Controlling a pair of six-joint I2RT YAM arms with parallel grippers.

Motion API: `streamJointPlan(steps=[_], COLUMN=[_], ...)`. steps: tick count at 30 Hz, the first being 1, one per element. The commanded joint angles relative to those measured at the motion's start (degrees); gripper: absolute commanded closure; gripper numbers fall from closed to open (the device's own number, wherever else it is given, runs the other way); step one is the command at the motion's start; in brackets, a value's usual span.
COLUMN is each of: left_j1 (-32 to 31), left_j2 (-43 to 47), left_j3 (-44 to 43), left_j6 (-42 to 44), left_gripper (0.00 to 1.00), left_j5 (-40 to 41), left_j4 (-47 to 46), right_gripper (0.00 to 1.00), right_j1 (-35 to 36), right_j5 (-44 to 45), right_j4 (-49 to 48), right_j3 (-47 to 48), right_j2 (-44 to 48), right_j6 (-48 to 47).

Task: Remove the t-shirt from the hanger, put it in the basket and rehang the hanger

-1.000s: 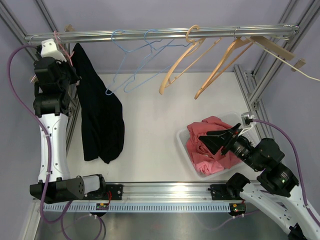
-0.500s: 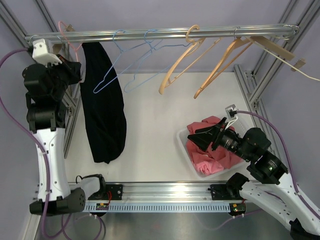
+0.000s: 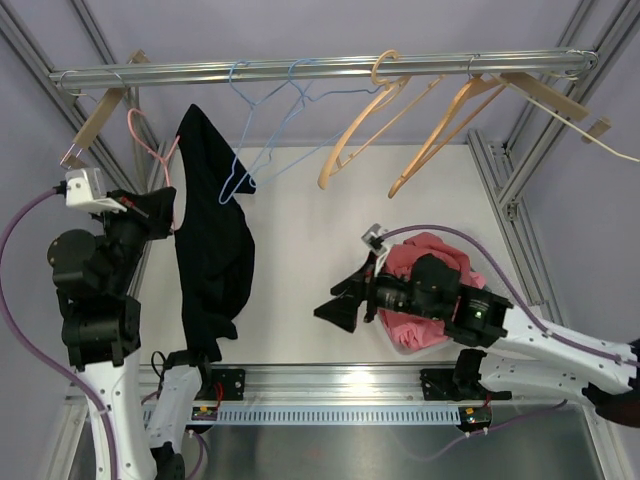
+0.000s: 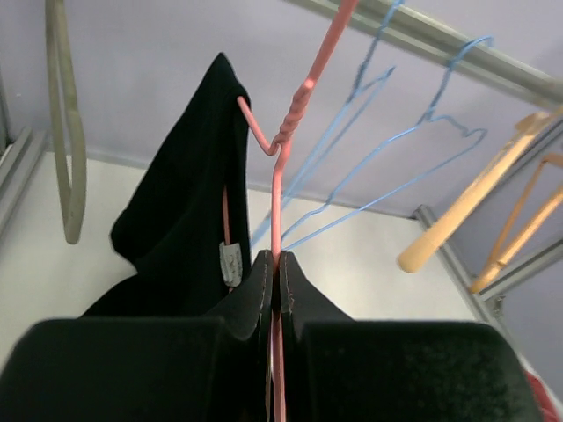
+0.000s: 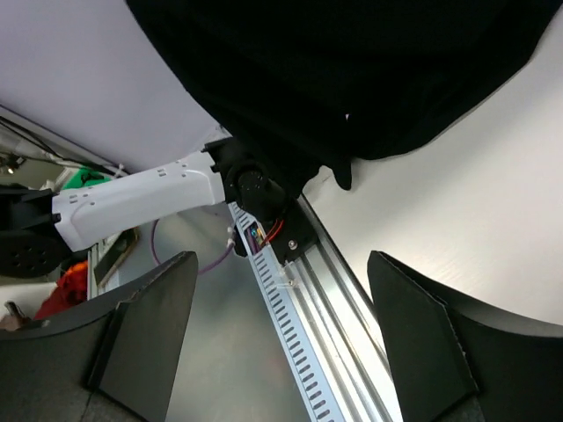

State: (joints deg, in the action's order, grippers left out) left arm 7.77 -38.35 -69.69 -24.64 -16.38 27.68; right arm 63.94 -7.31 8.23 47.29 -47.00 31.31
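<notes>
One raised left pincer (image 4: 278, 265) clamps the pink hanger (image 4: 296, 112); right pincer (image 5: 281, 264) spread.

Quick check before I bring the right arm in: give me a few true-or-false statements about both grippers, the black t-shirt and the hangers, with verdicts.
1. The left gripper is shut on the pink wire hanger. True.
2. The black t-shirt lies in the clear plastic bin. False: it hangs on the pink wire hanger, and the bin holds pink cloth.
3. The right gripper is open and holds nothing. True.
4. The two blue wire hangers each carry a shirt. False: both are bare.
5. The right gripper is clamped on the hem of the black t-shirt. False: its jaws are spread, and the shirt hangs beyond them, untouched.
</notes>
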Motion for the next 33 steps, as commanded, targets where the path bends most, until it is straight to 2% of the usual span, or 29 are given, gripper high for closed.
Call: streamJointPlan(steps=[1, 4, 7, 10, 14, 17, 20, 22, 23, 24, 26, 27, 29, 33], left_j1=[0.0, -0.1, 0.0, 0.0, 0.0, 0.0, -0.1, -0.2, -0.2, -0.2, -0.2, -0.2, -0.3, -0.7], left_j2=[3.7, 5.4, 7.0, 8.9, 11.2, 12.2, 12.4, 12.4, 12.7, 12.8, 13.0, 13.4, 13.7, 13.3], left_j3=[-0.7, -2.8, -8.2, -13.0, -12.8, -12.3, -13.1, -13.4, -13.3, -13.1, -12.6, -12.2, -11.8, -12.3], left_j6=[-4.8, -7.3, -8.2, -9.0, -12.2, -12.9, -13.1, -12.6, -12.5, -12.6, -12.7, -12.8, -13.0, -11.8], left_gripper=[1.00, 1.00, 1.00, 1.00, 1.00, 1.00, 1.00, 1.00, 1.00, 1.00, 1.00, 1.00, 1.00, 1.00], left_j5=[-4.1, -6.4, -7.0, -7.2, -7.9, -8.1, -8.1, -7.3, -7.1, -6.9, -6.6, -6.5, -6.1, -4.8], left_j4=[-4.7, -4.0, -1.1, 1.8, 2.2, 2.2, 2.2, 2.2, 2.2, 2.1, 2.1, 2.1, 2.0, 1.9], right_gripper=[0.09, 0.05, 0.04, 0.04, 0.03, 0.06, 0.17, 0.29, 0.38, 0.54, 0.71, 0.87, 1.00, 1.00], right_j1=[6.0, 14.0, 21.6, 27.5, 31.6, 32.4, 32.6, 32.9, 33.5, 33.9, 34.7, 35.3, 35.8, 39.7], right_j5=[6.9, 11.8, 14.9, 21.6, 27.8, 31.7, 31.0, 29.8, 29.4, 29.2, 29.2, 29.1, 28.6, 19.0], right_j4=[-7.1, -7.5, -11.0, -11.6, -9.6, -8.9, -8.7, -8.6, -8.5, -8.6, -8.6, -8.6, -6.3, -1.1], right_j3=[5.9, 12.6, 20.0, 27.8, 37.8, 43.0, 45.0, 46.4, 47.6, 48.2, 49.0, 49.0, 48.6, 47.4], right_j2=[-5.7, -14.1, -22.2, -30.3, -41.0, -44.5, -46.6, -47.6, -48.4, -49.0, -49.8, -49.8, -49.5, -47.6], right_j6=[-2.9, -6.3, -10.1, -12.8, -17.8, -18.5, -17.6, -17.1, -17.2, -17.2, -17.6, -17.5, -16.6, -16.1])
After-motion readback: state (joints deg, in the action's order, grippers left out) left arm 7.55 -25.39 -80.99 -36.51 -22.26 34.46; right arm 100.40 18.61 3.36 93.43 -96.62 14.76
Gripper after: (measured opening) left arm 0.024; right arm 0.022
